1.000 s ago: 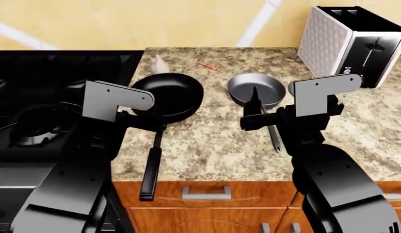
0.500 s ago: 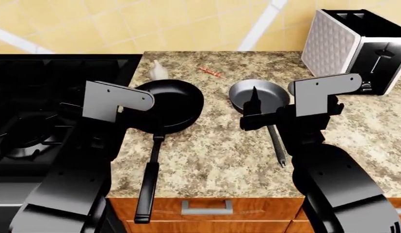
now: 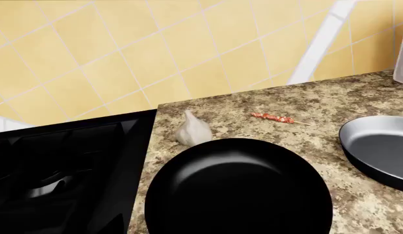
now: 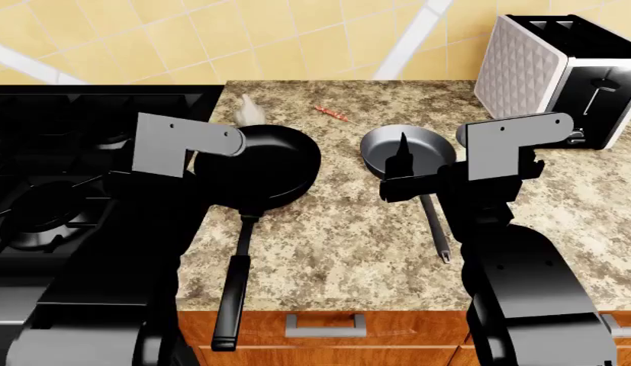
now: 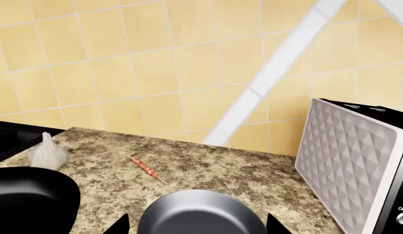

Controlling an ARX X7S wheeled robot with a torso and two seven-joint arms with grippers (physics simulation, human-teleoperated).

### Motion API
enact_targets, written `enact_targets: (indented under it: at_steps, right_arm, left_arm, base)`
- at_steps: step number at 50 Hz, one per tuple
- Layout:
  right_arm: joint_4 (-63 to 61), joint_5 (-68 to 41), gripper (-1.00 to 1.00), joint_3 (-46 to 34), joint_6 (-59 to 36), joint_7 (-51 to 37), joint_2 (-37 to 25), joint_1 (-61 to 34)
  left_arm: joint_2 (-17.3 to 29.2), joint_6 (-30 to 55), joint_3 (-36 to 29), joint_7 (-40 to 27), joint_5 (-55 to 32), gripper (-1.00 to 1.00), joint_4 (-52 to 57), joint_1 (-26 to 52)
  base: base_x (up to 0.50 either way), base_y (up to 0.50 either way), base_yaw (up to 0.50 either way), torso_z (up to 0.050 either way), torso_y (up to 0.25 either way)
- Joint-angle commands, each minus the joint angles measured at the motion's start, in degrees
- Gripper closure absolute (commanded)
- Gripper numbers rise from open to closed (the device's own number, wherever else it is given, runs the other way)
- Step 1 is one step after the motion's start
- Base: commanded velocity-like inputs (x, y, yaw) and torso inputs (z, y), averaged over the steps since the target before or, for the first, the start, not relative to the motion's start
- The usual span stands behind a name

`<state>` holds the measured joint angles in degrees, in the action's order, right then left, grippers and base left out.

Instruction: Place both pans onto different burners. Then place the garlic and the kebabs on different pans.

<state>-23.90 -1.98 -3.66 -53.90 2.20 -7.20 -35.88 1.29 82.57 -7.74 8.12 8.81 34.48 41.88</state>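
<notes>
Head view, left arm (image 4: 142, 229) hiding black pan (image 4: 269, 164) edge

**Even, sharp simulator light**

All three views are bright and evenly lit, with crisp edges and no blur or grain. The stove (image 4: 61, 183) reads as near-solid black, its detail lost. The black pan (image 3: 239, 192) shows a faint sheen; the tabletop (image 4: 336, 229) carries only soft, weak shadows.

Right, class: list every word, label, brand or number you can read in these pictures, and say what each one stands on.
Only one bit of text can be read in any view.
Toaster: a tiny pale mark at its lower corner, cut off by the picture's edge and only partly readable, as "Can…".
Pans, stove and counter: no markings seen.
</notes>
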Motion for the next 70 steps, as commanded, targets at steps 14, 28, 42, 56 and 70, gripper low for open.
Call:
enact_targets:
  at_steps: [14,28,42,56,70]
  right_arm:
    - [0.15,0.22,-1.0,0.44,-0.55,0.45,0.13,-0.2]
    - [0.29,-0.55,-1.0,0.43,-0.55,-0.03,-0.27,-0.35]
    - [0.87,-0.97,-1.0,-0.21,-0.31,-0.61,-0.64,-0.32]
    - [1.21,-1.65,-1.0,-0.29,-0.33,-1.04,-0.97,-0.6]
    - [1.53,-2.17,-1.0,-0.52,-0.13,-1.53,-1.29,-0.63]
  left_arm:
    - [10.45,6.38,7.54,-67.9,-87.92,-1.0,-11.53,5.04]
    - [12.71,3.7,3.87,-69.55,-90.3,-1.0,-15.14,5.39]
    - [15.2,-2.88,-1.58,-59.52,-82.24,-1.0,-20.17,5.57]
    - [16.3,-9.23,-7.12,-50.59,-74.85,-1.0,-27.81,5.5]
    - [16.59,-14.33,-10.16,-44.28,-71.43,-1.0,-32.76,3.4]
  base:
    - [0.0,0.0,0.0,0.0,0.0]
    - [0.0,0.0,0.0,0.0,0.0]
    - [0.0,0.0,0.0,0.0,0.0]
    - [0.0,0.0,0.0,0.0,0.0]
    - [0.0,0.0,0.0,0.0,0.0]
